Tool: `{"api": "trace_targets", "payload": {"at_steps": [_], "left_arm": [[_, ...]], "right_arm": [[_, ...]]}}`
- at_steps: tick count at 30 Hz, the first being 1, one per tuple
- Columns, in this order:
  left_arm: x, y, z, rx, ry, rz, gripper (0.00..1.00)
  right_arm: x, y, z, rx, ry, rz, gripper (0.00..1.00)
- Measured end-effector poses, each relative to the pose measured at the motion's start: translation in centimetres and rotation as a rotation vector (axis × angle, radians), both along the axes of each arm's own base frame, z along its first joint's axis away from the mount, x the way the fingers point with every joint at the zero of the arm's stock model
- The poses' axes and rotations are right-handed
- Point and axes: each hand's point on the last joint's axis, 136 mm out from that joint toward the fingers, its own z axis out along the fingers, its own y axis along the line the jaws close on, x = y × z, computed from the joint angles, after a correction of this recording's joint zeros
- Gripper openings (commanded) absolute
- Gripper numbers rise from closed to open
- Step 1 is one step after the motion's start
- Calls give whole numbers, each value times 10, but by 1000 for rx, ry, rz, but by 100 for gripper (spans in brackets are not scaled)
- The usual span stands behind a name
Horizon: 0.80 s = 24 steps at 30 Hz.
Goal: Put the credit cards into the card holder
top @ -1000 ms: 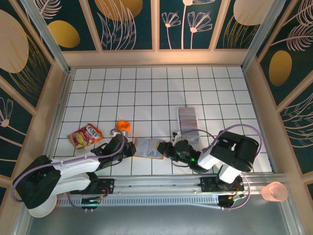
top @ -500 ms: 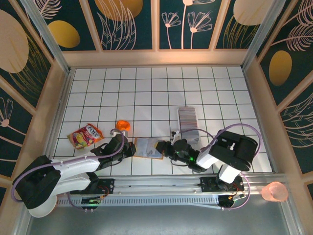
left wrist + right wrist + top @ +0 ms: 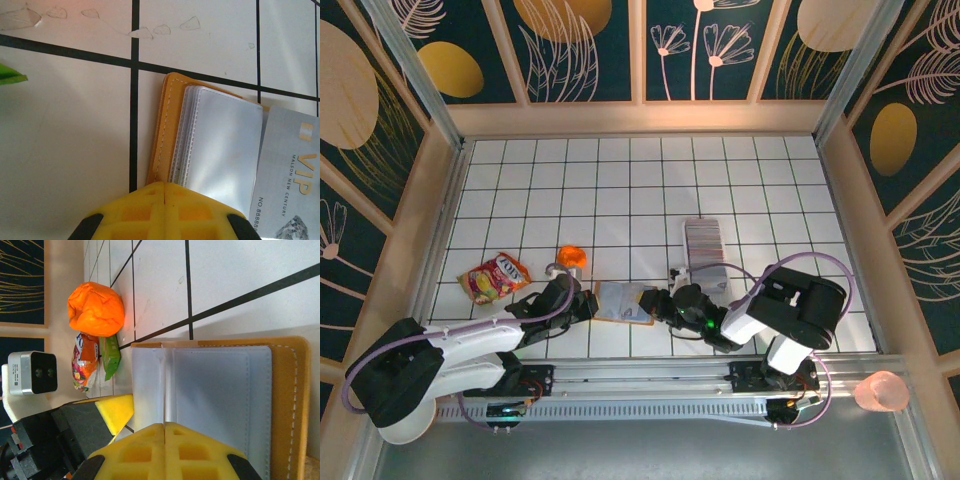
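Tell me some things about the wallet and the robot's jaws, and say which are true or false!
1. The wallet lies open on the table. True.
2. The orange ball sits inside the wallet. False: it lies on the table, apart from the wallet.
3. A silver VIP card lies at the edge of the wallet's clear sleeves. True.
4. Both pairs of jaws are wide open. False: the left jaws and the right jaws are shut.
5. From above, the snack packet lies right of the wallet. False: it lies to the left.
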Motion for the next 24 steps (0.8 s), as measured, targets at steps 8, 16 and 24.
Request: {"api": "trace_targets", "payload": {"at_steps": [8,16,24], "left_arm": [[0,0,0,0,0,0,0],[0,0,0,0,0,0,0],[-1,1,0,1,3,-1,0]], "right_arm": [[-4,2,0,0,0,11,0],[-6,5,-1,-4,2,20,0],[-4,11,-2,-3,2,23,0]]}}
